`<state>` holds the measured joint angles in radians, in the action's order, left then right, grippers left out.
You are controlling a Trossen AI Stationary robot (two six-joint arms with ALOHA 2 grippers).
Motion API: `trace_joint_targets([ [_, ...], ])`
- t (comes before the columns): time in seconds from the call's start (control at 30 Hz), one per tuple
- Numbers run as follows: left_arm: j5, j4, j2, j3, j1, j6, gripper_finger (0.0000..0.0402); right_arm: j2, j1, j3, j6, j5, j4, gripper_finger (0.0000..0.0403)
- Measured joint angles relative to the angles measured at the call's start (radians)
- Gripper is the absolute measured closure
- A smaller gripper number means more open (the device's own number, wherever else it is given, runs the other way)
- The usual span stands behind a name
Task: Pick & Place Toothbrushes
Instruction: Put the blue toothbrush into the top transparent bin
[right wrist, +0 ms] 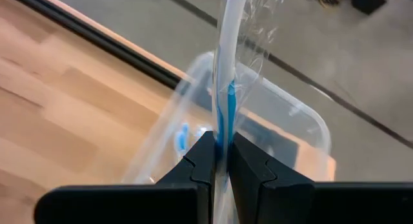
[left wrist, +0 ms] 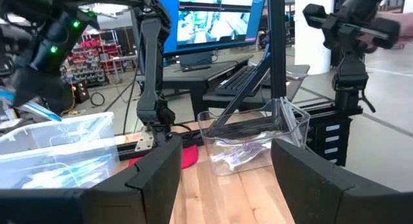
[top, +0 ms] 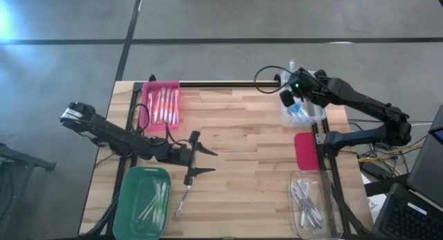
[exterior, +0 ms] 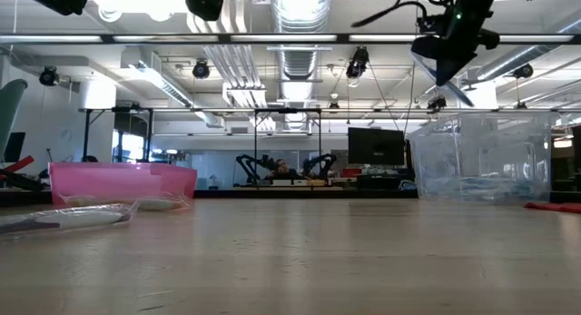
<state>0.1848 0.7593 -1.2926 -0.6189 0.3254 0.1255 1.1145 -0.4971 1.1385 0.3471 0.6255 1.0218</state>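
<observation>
Right gripper (right wrist: 221, 161), clamped on a blue brush (right wrist: 227, 69), hangs over the clear bin (top: 302, 115). Left gripper (top: 202, 162) gapes, empty. Pink, green & near clear bins hold brushes; one brush (top: 181, 207) left on table.

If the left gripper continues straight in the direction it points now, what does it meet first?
Probably nothing close: the left gripper, open, points across bare wood of the table toward the right side. Farther along that line, its wrist view shows the clear bin with wrapped toothbrushes; depth is hard to judge.

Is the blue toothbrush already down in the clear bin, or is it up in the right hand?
In the hand. The right hand is shut on the blue toothbrush, holding it above the clear bin.
</observation>
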Motion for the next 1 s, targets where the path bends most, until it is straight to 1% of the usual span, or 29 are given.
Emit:
trace_joint_targets([
  [0.3,0.0,0.0,0.0,0.0,-0.006,0.031,0.0158,0.0,-0.106,0.0,0.002,-0.007,0.041,0.038],
  [0.43,0.0,0.0,0.0,0.0,-0.006,0.032,0.0158,0.0,-0.162,0.0,0.01,-0.063,0.073,0.038],
  [0.53,0.0,0.0,0.0,0.0,-0.007,0.032,0.0158,0.02,-0.192,0.0,0.045,-0.101,0.117,0.038],
  [0.63,0.0,0.0,0.0,0.0,-0.007,0.032,0.0158,0.064,-0.202,0.0,0.05,-0.105,0.176,0.038],
  [0.73,0.0,0.0,0.0,0.0,-0.008,0.032,0.0158,0.134,-0.202,-0.002,0.048,-0.106,0.224,0.038],
  [1.0,0.0,-0.009,0.0,0.0,-0.008,0.032,0.0158,0.292,-0.202,-0.002,-0.008,-0.111,0.253,0.038],
])
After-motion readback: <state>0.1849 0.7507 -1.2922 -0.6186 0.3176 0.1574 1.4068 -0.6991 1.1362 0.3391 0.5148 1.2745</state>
